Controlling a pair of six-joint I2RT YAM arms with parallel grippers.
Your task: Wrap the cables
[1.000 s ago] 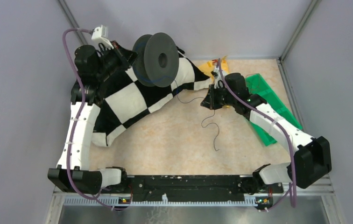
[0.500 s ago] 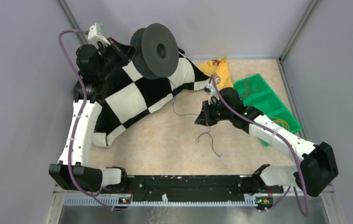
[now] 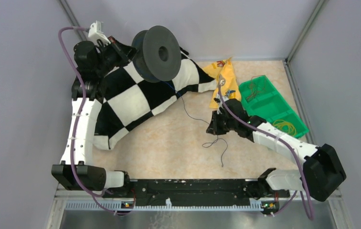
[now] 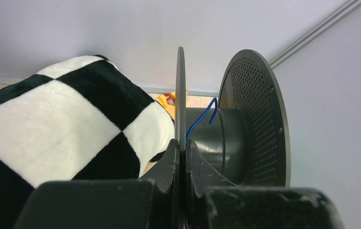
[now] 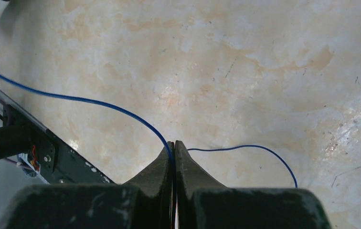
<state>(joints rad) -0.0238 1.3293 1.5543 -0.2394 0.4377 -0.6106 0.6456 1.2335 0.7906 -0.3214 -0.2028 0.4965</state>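
Near you, your right tool [image 5: 174,144] is closed tight on the thin blue cable [image 5: 97,102], low over the counter [image 3: 169,143]. Farther, the cable rises to the hub of the grey spool [image 4: 221,143], which your left tool [image 4: 183,145] pinches by one flange. It seems the winding step; next, lead the cable around the hub, keeping it taut.

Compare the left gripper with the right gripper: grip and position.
The left gripper clamps a thin flange of the dark grey spool; the right gripper pinches only the fine blue cable. The left gripper holds its load raised over the checkered cloth; the right gripper sits low over the table. Shared: both have jaws shut, and the cable links them, spool to right gripper.
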